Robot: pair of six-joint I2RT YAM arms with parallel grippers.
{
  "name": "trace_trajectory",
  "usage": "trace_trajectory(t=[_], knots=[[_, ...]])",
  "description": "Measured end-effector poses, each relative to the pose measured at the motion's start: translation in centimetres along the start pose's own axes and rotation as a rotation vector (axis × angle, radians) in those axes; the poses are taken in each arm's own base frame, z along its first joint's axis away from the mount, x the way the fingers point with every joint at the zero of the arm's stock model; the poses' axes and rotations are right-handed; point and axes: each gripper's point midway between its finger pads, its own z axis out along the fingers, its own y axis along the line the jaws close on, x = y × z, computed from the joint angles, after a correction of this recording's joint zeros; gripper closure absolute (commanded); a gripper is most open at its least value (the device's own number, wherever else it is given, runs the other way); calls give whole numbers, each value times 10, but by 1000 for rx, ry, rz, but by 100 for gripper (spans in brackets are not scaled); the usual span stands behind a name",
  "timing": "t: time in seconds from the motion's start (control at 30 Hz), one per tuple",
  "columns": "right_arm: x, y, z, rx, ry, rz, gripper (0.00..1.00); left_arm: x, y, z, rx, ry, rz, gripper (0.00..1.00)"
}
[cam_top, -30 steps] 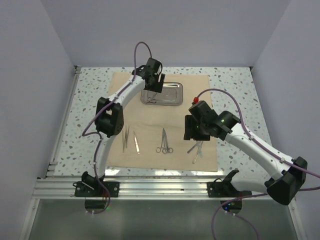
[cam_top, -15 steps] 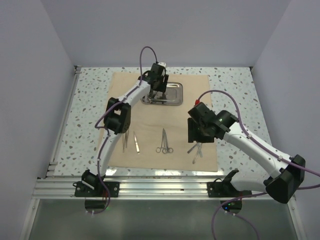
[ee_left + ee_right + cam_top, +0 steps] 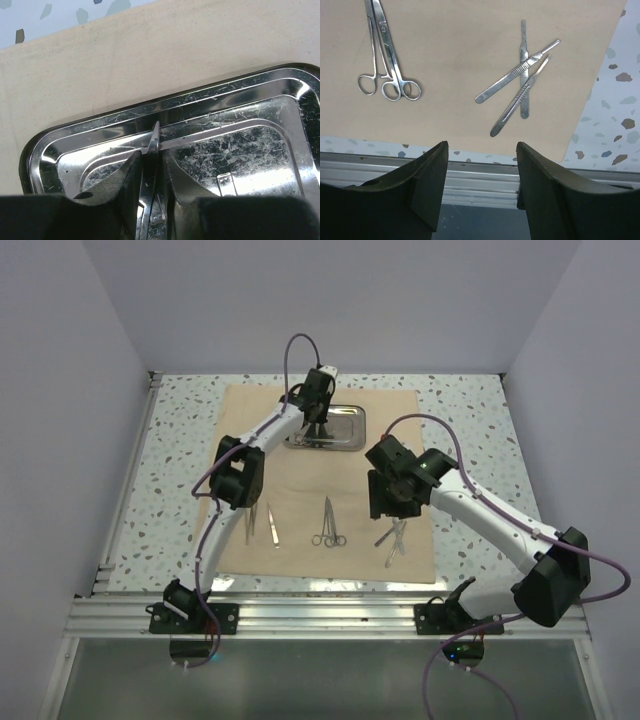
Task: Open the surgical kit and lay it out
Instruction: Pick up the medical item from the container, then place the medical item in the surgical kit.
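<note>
The surgical kit's beige cloth wrap [image 3: 330, 465] lies spread flat on the table. The steel tray [image 3: 349, 429] sits at the wrap's far end. My left gripper [image 3: 318, 432] reaches down into the tray [image 3: 240, 150], shut on a thin silver scissors-like instrument [image 3: 154, 137] whose tip pokes out between the fingers [image 3: 172, 175]. My right gripper [image 3: 388, 502] hovers open over the wrap's right side, holding nothing. Below it lie three crossed silver handles [image 3: 520, 75] and two ring-handled forceps [image 3: 387, 85]. Two tweezers [image 3: 260, 522] rest on the wrap's left part.
The speckled table [image 3: 180, 460] shows round the wrap. An aluminium rail [image 3: 320, 610] runs along the near edge. White walls close in the left, right and far sides.
My left gripper has dropped into the tray and its jaws have closed round the instrument. The right arm has drawn slightly left and further from the near edge.
</note>
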Motion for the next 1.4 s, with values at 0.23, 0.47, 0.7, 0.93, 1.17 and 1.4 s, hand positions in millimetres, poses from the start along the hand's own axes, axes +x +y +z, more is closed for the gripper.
trace_trajectory(t=[0.23,0.47,0.7,0.93,1.17,1.4], knots=[[-11,-4,3,-9,-18,12,39,0,1,1,-1,-7,41,100],[-21,-5,5,-36,-32,31,40,0,5,-3,-3,-3,37,100],[-28,-1,5,-69,-47,29,40,5,16,-13,-21,36,35,100],[-29,6,5,-108,-45,23,41,-29,40,-45,-59,-14,-2,100],[-25,7,7,-121,-36,18,42,-86,46,-97,-54,-139,-63,100],[-20,2,0,-132,-55,22,41,-69,34,-145,-29,-94,-172,100]])
